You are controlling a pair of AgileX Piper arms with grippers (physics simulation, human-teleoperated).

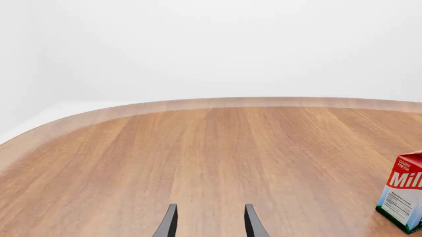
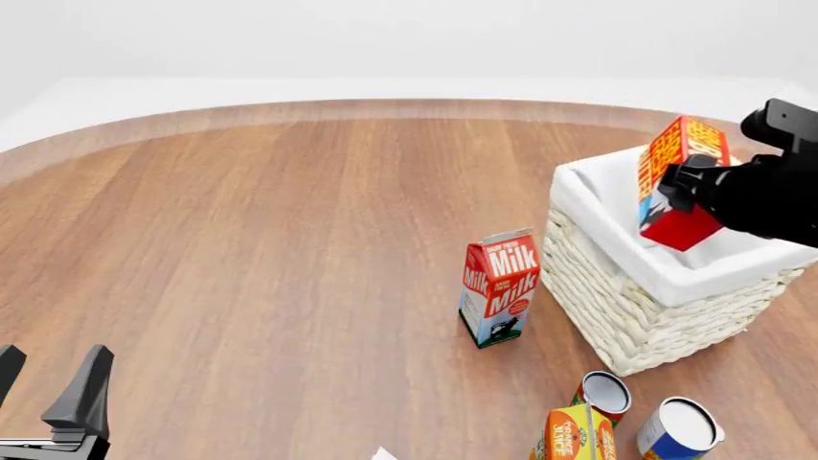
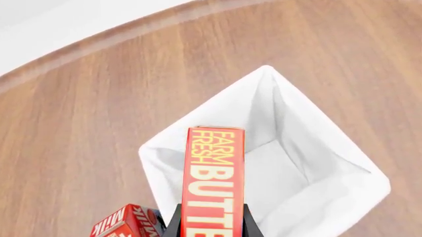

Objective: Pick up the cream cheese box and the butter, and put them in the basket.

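My right gripper [image 2: 681, 192] is shut on the butter [image 2: 685, 151], a red and orange carton held tilted above the basket [image 2: 639, 307] at the right of the table. In the right wrist view the butter [image 3: 212, 177] stands between the fingers over the basket's white liner [image 3: 290, 173], which holds nothing. My left gripper [image 2: 45, 379] hangs open at the near left with nothing between its fingers [image 1: 169, 223]. The cream cheese box is out of view. A small white corner [image 2: 382, 453] at the front edge cannot be identified.
A red-and-white milk carton [image 2: 499, 287] stands just left of the basket, also seen as the milk carton [image 1: 403, 195] and milk carton [image 3: 124, 224]. Two open cans [image 2: 601, 393] [image 2: 679, 429] and an orange juice carton [image 2: 576, 436] sit in front of the basket.
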